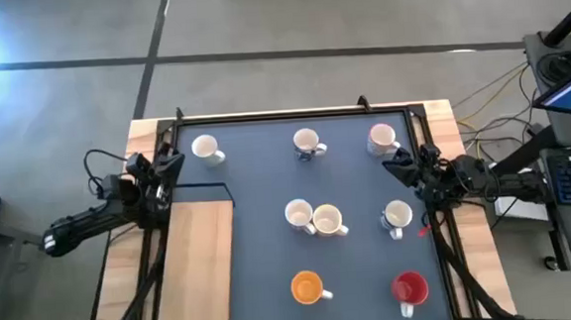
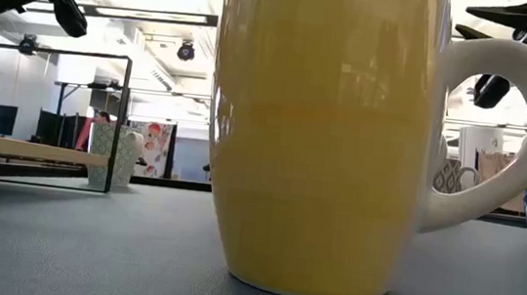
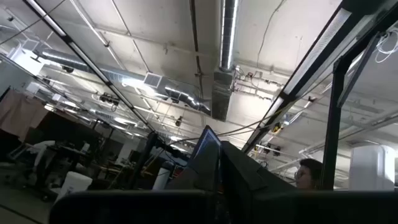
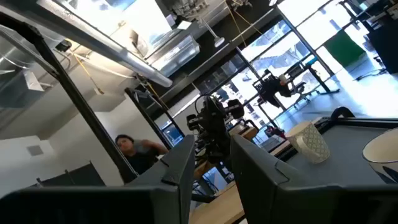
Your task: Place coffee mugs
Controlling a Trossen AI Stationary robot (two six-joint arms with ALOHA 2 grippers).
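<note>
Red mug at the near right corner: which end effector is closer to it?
Right. The right end effector is beyond the red mug on the same side; the left end effector is across the table.

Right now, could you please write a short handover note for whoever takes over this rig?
Left gripper: shut, empty, raised at the mat's left edge.
Right gripper: fingers apart, empty, at the right edge between two white mugs.
Eight mugs stand upright on the mat: three along the far side, a touching pair mid-mat, orange and red nearest.
Done or left: cannot tell; no mug is held.
</note>
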